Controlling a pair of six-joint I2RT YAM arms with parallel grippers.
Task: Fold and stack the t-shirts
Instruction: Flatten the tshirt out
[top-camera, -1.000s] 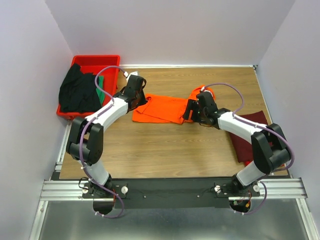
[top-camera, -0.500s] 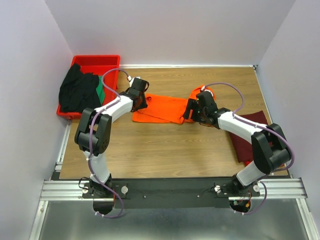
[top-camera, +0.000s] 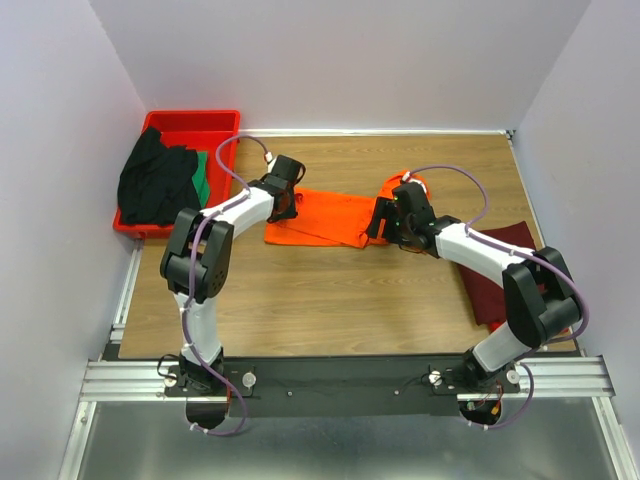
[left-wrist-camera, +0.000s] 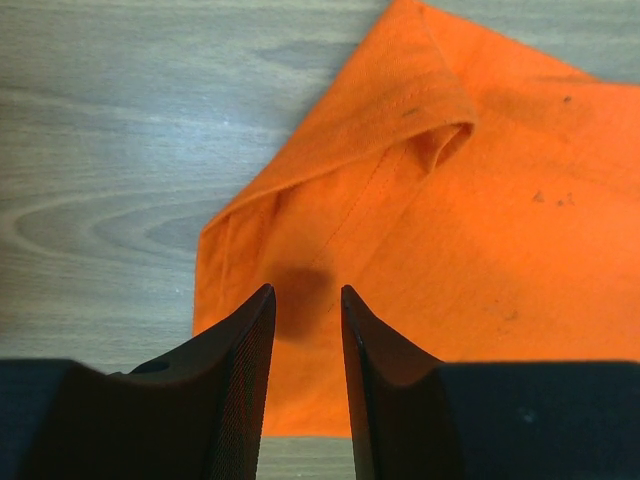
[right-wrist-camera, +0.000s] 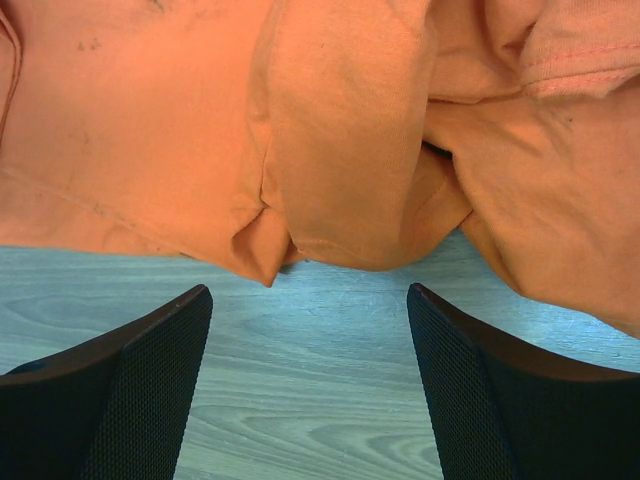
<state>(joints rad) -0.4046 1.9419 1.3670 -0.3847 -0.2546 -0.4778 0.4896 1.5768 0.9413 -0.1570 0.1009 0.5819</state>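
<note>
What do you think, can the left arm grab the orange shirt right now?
Probably yes. The left pincer hangs over a corner of the orange shirt, tips a little apart, with nothing between them and the cloth. It likely only needs to drop and close.

Bright orange cloth t-shirt (top-camera: 330, 215) centre; dark maroon cloth t-shirt (top-camera: 480, 295) right; black cloth t-shirt (top-camera: 150, 185), green cloth t-shirt (top-camera: 204, 178), red plastic tray (top-camera: 195, 122) upper left.

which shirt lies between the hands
The orange t-shirt, mid-table between the left hand and right hand. The maroon shirt lies at the right edge; black shirt and green shirt sit in the red tray.
</note>
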